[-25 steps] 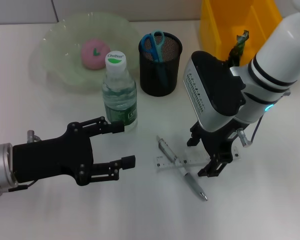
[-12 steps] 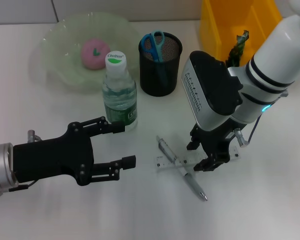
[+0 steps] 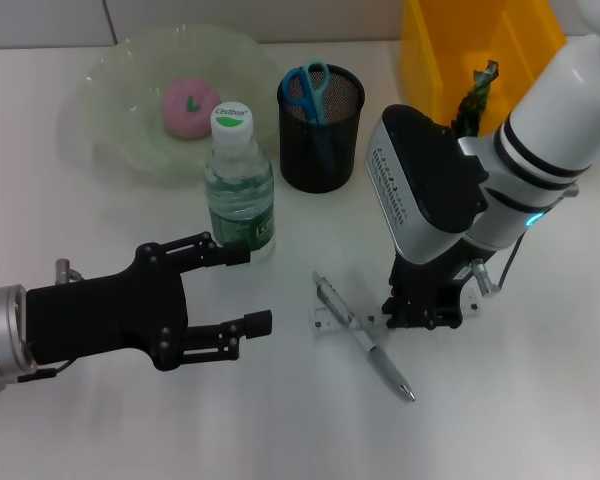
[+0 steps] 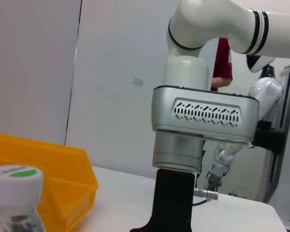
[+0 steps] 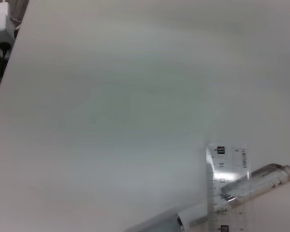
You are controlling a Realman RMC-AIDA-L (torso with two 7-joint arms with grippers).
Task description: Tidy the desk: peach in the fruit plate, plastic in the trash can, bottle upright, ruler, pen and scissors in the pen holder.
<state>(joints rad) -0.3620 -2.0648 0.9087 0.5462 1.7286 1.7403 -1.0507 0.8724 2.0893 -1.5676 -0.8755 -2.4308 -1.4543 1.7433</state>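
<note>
Step in hand: ruler pickup. Right tool [image 3: 426, 312] is down on the ruler [image 3: 332, 323], which lies on the surface under the pen [image 3: 365, 341]; its grip cannot be told. Left tool [image 3: 242, 288] hovers open. Next, presumably: clamp, lift, carry to pen holder [image 3: 321, 130].

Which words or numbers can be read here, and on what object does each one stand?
"15", "14", "10": on the ruler, right wrist view.
Green brand word on the bottle cap: "C'estbon".
Bottle label: unreadable.
Green mark on the peach: no text.
</note>
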